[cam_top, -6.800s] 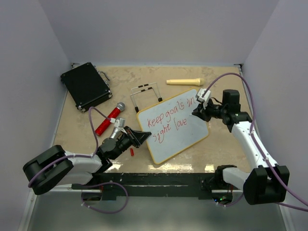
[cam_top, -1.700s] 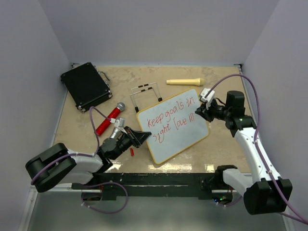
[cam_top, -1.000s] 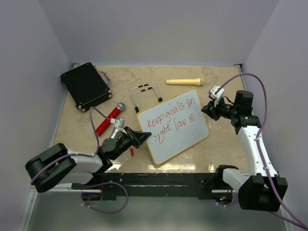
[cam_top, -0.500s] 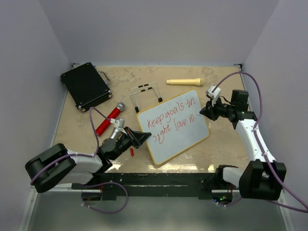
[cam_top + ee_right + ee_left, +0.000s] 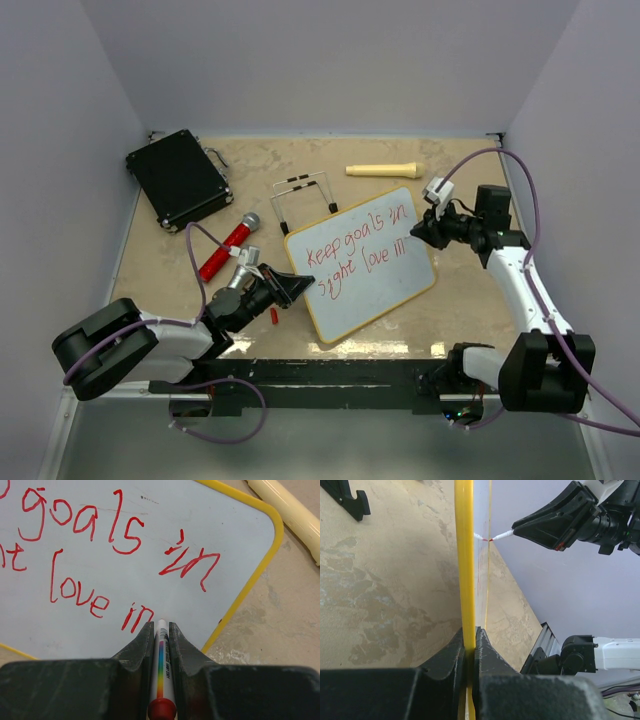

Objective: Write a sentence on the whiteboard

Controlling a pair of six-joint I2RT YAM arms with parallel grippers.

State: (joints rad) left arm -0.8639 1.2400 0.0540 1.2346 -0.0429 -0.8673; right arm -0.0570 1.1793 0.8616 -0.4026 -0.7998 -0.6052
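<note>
The whiteboard, white with a yellow frame, lies tilted at the table's middle. The sentence in red reads "Keep goals in" above "sight love in"; the right wrist view shows "goals in" and "love in". My left gripper is shut on the board's left edge, the yellow frame pinched between its jaws. My right gripper is shut on a white marker with a rainbow label and red end. Its tip touches the board just right of "in", as the left wrist view shows.
A black case lies at the back left. A red microphone lies left of the board, a wire stand behind it, a cream tube at the back. A small red cap lies by my left gripper.
The second line grew from "sight love" to "sight love in". My right gripper stayed at the board's right edge, moving only a little as it wrote. The left gripper held still.
</note>
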